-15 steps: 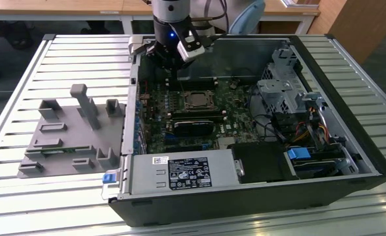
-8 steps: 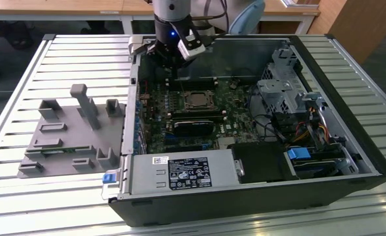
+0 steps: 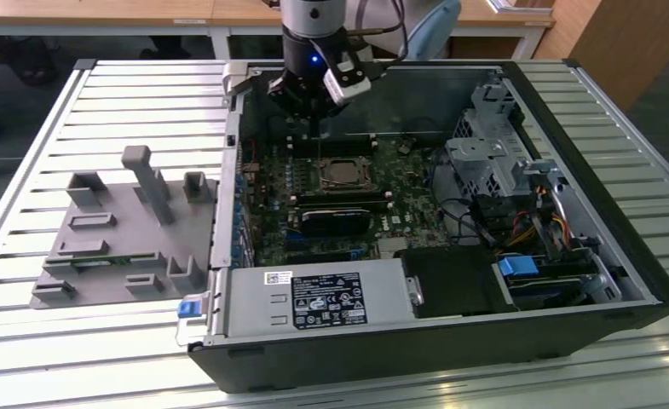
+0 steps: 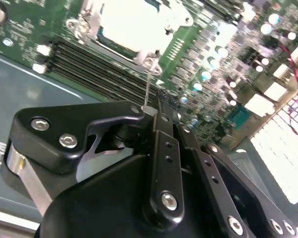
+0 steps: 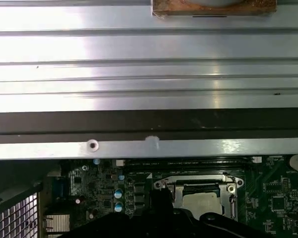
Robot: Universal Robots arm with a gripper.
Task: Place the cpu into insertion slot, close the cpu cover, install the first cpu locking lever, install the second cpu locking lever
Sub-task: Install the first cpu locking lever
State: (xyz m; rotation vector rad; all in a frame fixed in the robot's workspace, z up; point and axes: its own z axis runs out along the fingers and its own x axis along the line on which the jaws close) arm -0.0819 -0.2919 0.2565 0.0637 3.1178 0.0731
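The cpu (image 3: 343, 175) lies flat in the insertion slot (image 5: 204, 196) on the green motherboard inside the open computer case. Its pale face (image 5: 204, 204) shows through the silver cpu cover (image 5: 175, 194), which lies down around it. In the second wrist view the socket (image 4: 126, 25) glares bright. A thin wire locking lever (image 4: 147, 84) rises from the socket's corner to my black fingertips. My gripper (image 4: 148, 110) is shut on the lever's end. In the exterior view the gripper (image 3: 311, 132) hangs just behind the socket, near the case's far wall.
Long black memory slots (image 3: 337, 201) run right in front of the socket. A drive cage (image 3: 487, 162) and cables stand at the exterior view's right, with a power supply (image 3: 311, 298) at the front. A grey fixture (image 3: 129, 230) sits on the slatted metal table (image 3: 38, 358).
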